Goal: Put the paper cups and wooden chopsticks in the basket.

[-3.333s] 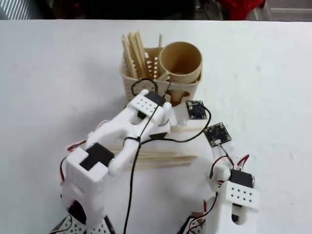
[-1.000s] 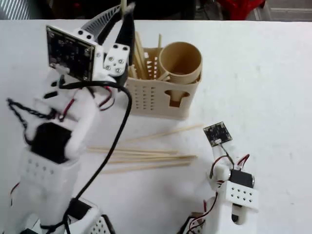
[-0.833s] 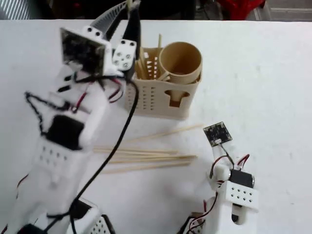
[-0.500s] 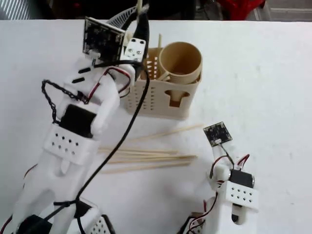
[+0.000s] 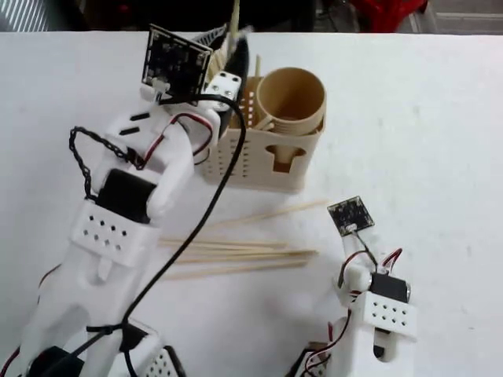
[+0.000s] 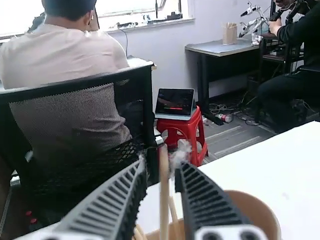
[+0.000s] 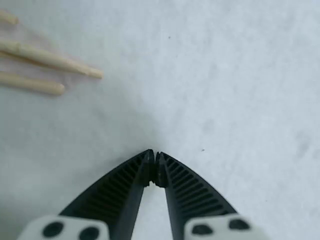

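Left gripper [image 6: 162,164] open around one upright chopstick [image 6: 163,210] over the basket [image 5: 251,157]; right gripper [image 7: 154,159] closed

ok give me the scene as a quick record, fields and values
left gripper: open around one chopstick, upright, over the basket
right gripper: shut, holding nothing, over bare table
paper cups: stacked inside the basket
loose chopsticks: several flat on the table, in front of the basket
left to do: loose chopsticks
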`<state>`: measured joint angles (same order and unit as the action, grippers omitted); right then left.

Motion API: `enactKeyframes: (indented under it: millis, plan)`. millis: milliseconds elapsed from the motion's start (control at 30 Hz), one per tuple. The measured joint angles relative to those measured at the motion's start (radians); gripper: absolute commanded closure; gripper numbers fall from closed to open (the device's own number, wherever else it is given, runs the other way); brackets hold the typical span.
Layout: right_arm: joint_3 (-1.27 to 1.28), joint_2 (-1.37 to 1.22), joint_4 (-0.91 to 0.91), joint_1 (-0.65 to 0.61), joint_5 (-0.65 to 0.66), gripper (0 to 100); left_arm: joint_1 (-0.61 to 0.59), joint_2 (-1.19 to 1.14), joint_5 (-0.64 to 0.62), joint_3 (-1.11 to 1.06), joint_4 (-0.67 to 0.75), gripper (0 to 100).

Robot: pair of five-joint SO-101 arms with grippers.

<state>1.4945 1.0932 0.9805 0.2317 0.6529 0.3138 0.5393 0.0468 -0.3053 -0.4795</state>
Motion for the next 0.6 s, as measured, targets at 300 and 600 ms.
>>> enactKeyframes:
  millis: [300, 600]
  plan:
    - [0.0, 0.0, 0.0, 0.0, 0.0, 98.1, -0.199, -0.002, -0.114, 0.0, -0.041, 87]
    - [0.0, 0.0, -0.023, 0.0, 0.0, 98.1, -0.56, -0.203, -0.183, 0.002, -0.367, 87]
